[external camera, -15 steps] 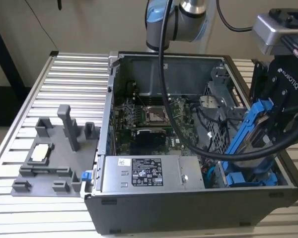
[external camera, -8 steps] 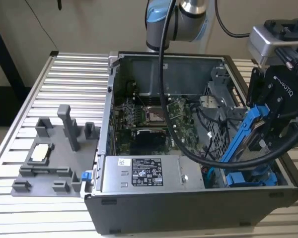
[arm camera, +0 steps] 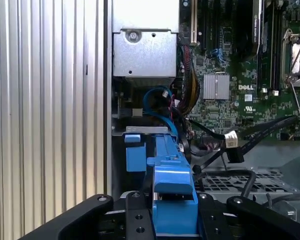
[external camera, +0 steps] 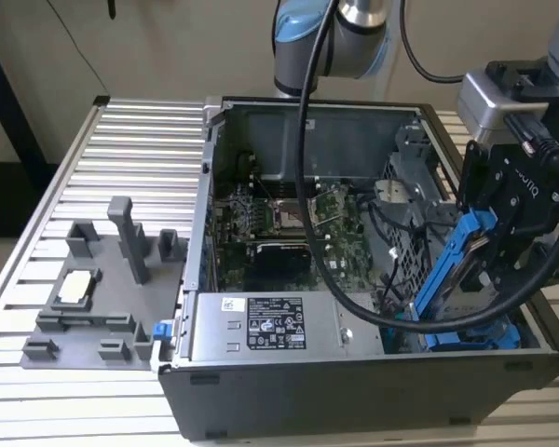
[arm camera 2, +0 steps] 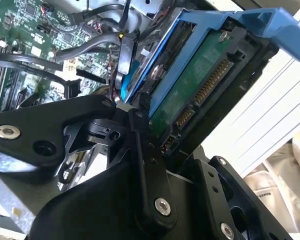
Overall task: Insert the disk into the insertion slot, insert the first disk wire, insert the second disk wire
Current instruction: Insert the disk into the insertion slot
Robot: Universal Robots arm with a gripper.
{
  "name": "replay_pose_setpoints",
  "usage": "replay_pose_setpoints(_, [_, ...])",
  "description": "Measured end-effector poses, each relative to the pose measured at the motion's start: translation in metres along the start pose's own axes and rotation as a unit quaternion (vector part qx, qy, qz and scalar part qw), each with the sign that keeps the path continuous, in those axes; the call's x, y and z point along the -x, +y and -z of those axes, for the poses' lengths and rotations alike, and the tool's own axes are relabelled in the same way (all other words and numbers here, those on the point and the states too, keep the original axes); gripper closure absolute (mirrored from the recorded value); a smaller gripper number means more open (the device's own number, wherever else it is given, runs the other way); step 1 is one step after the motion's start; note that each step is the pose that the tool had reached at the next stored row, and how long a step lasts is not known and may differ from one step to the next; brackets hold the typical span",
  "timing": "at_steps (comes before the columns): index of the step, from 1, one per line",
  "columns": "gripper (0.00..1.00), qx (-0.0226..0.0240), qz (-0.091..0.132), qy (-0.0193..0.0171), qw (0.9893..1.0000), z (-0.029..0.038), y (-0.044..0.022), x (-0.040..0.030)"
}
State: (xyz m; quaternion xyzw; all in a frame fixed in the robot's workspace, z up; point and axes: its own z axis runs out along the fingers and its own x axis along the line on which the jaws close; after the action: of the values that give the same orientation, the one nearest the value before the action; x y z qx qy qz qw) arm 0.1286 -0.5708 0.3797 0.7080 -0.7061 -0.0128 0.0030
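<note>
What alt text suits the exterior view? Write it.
The gripper holds the disk tilted steeply at the exterior view's right end of an open computer case. A grey fixture plate lies on the ribbed table at the exterior view's left.

Here's the back of the room: a plain beige wall [external camera: 168,47] runs across the far side, flat and bare, evenly lit with no hard shadows. A thin dark cord [external camera: 77,42] hangs down it toward the exterior view's left. Further left, a dark post [external camera: 6,98] slants down the frame's edge, with a dark patch low beside it that can't be made out. In front, the ribbed aluminium table [external camera: 140,149] spreads wide, its ridges catching soft glare. Those same ribs gleam pale in the first wrist view [arm camera: 40,100] and bright white in the second wrist view [arm camera 2: 270,125].
</note>
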Motion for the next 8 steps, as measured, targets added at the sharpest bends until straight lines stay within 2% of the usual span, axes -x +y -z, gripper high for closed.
replay_pose_setpoints(3, [0.67,0.0000,0.000,-0.0005,1.0000,-0.0047,-0.0002,-0.0001])
replay_pose_setpoints(8, [0.67,0.0000,0.000,-0.0011,1.0000,-0.0046,-0.0003,0.0000])
